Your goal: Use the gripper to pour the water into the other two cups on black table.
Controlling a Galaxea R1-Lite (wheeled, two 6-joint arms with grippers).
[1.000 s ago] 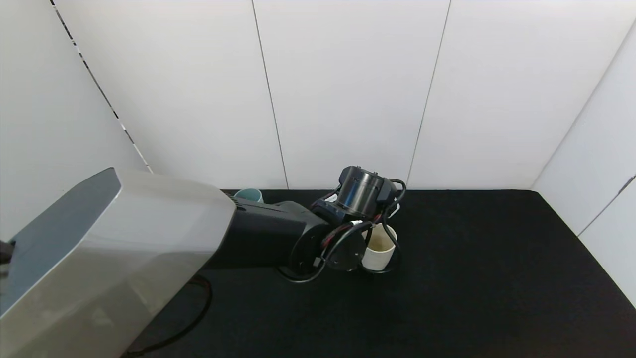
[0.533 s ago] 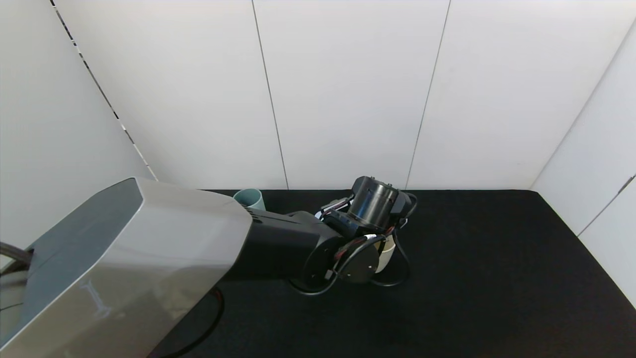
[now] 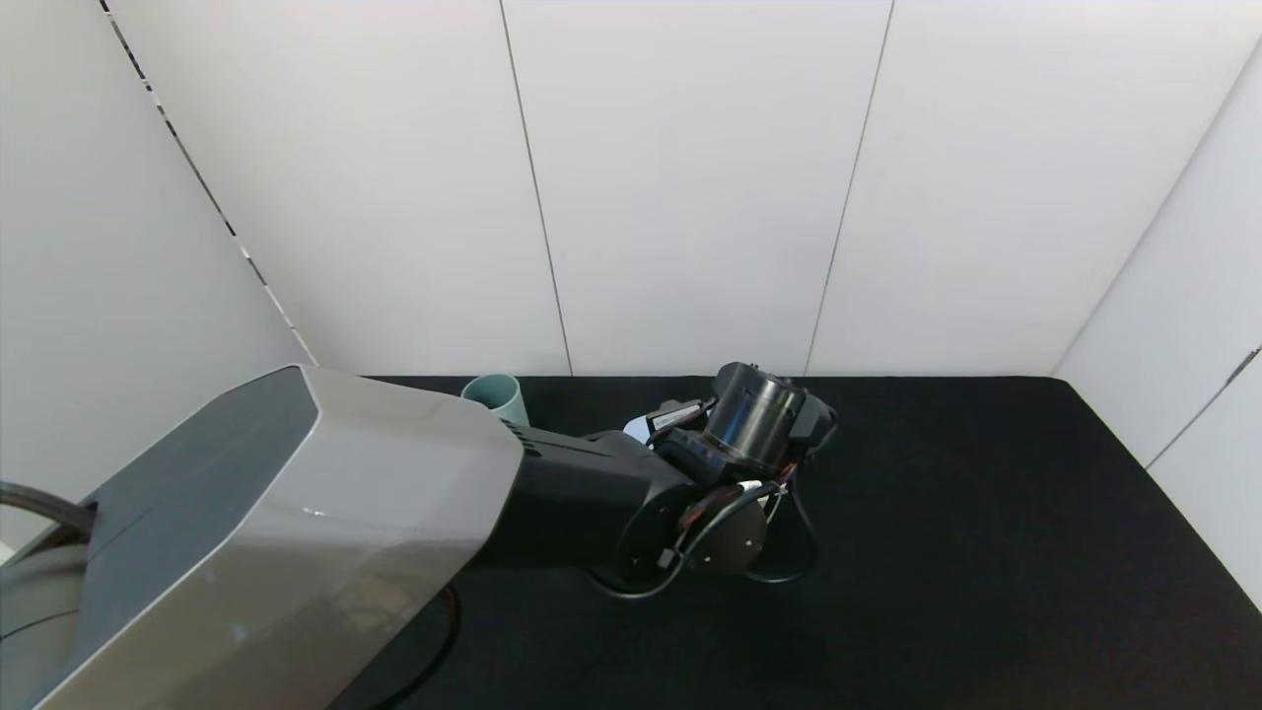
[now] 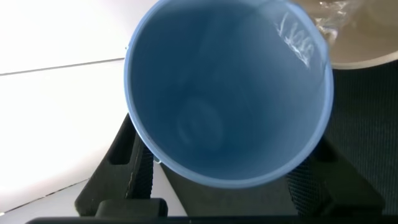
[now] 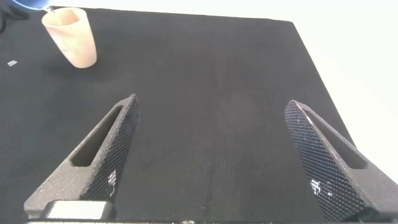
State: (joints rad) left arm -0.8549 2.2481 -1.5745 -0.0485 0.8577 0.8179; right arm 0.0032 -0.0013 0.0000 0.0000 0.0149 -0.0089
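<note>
My head camera looks from high forward and down on the black table [image 3: 986, 552], with my left arm [image 3: 296, 532] coming in from 8 o'clock. My left wrist camera is very near, looking straight into the blue cup [image 4: 227, 93]. My right wrist camera looks low across the table and shares the beige cup [image 5: 69, 36] with the left one.
</note>
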